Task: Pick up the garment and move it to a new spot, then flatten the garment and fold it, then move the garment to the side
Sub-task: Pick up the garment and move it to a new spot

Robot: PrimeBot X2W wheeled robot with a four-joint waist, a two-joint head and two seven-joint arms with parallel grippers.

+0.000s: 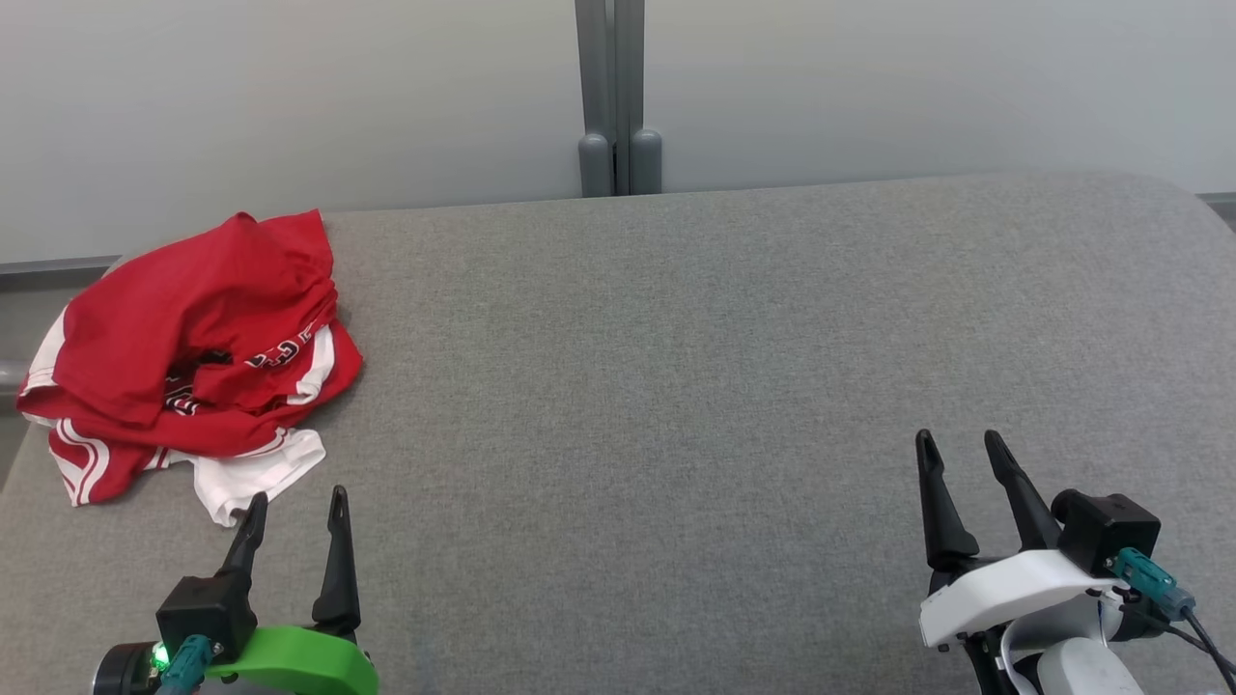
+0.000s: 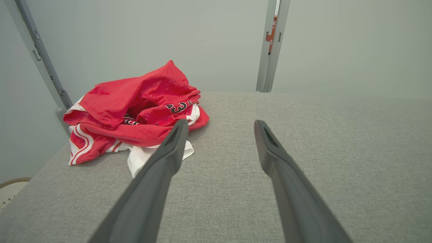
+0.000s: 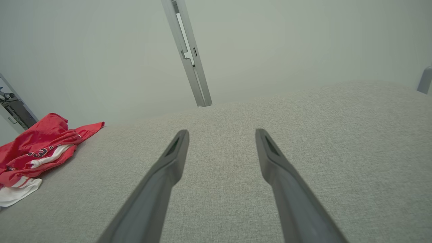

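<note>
The garment [image 1: 188, 362] is a red jersey with white trim and dark lettering, lying crumpled in a heap at the far left of the grey fabric surface [image 1: 676, 386]. It also lies ahead and left in the left wrist view [image 2: 135, 111] and at the left edge of the right wrist view [image 3: 33, 152]. My left gripper [image 1: 297, 502] stands open just below the heap, its left fingertip close to the white hem, nothing between its fingers. My right gripper [image 1: 961, 444] is open at the lower right, far from the garment, over bare fabric.
A pale wall rises behind the surface, with a grey vertical post [image 1: 618, 97] at its middle. The surface's left edge runs just beside the garment. A light woven object [image 2: 10, 189] sits low beyond that left edge.
</note>
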